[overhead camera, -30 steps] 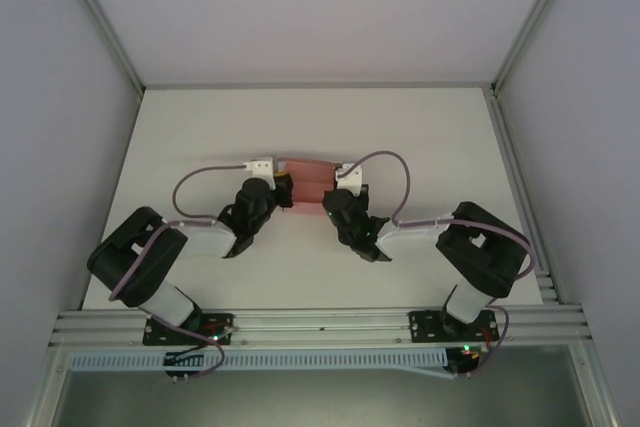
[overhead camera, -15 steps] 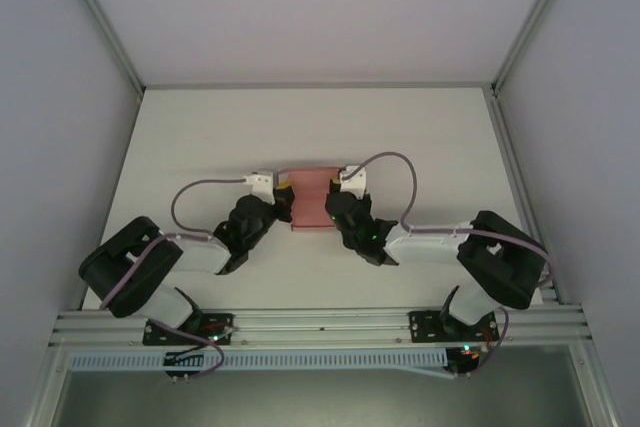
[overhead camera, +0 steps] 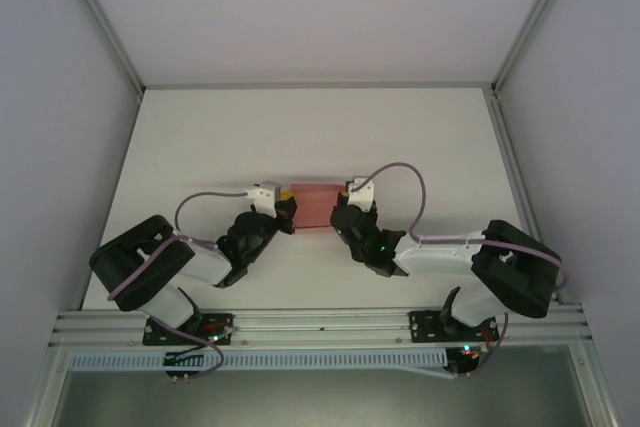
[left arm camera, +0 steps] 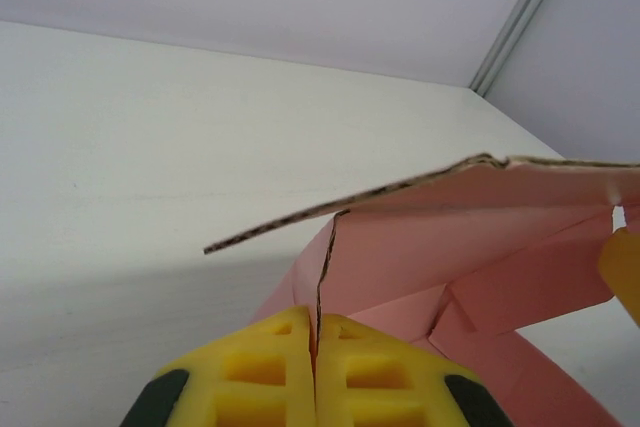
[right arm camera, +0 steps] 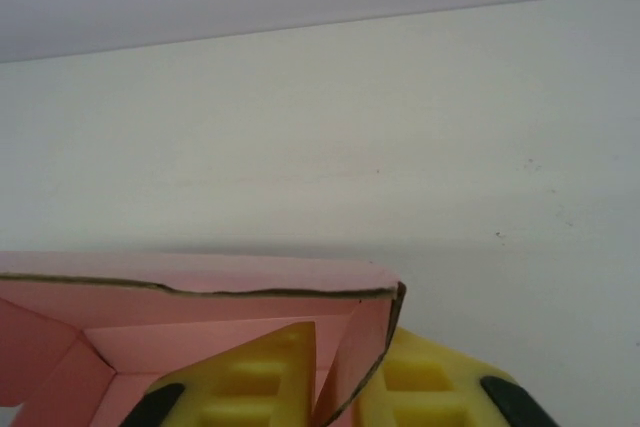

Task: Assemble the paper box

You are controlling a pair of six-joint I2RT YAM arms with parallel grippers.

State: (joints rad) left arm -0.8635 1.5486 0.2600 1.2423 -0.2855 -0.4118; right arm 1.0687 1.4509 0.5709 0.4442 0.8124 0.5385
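Note:
The pink paper box (overhead camera: pixel 314 204) is held between both grippers at the middle of the white table (overhead camera: pixel 200 137). My left gripper (overhead camera: pixel 286 206) is at its left end. In the left wrist view its yellow fingers (left arm camera: pixel 260 377) are pressed together on a thin pink wall edge, with the paper box (left arm camera: pixel 480 247) spreading up and to the right under a tilted flap. My right gripper (overhead camera: pixel 343 211) is at the box's right end. Its yellow fingers (right arm camera: pixel 250 382) straddle the right corner wall of the paper box (right arm camera: pixel 150 322), one inside and one outside, slightly open around it.
Grey enclosure walls and aluminium posts (overhead camera: pixel 100 17) surround the table. An aluminium rail (overhead camera: pixel 320 325) with both arm bases runs along the near edge. Purple cables (overhead camera: pixel 400 172) loop over each wrist. Bare table lies behind the box.
Both grippers and the box have moved toward the near edge. The right arm has moved level toward the near edge and its gripper sits at a new grip on the box's right wall.

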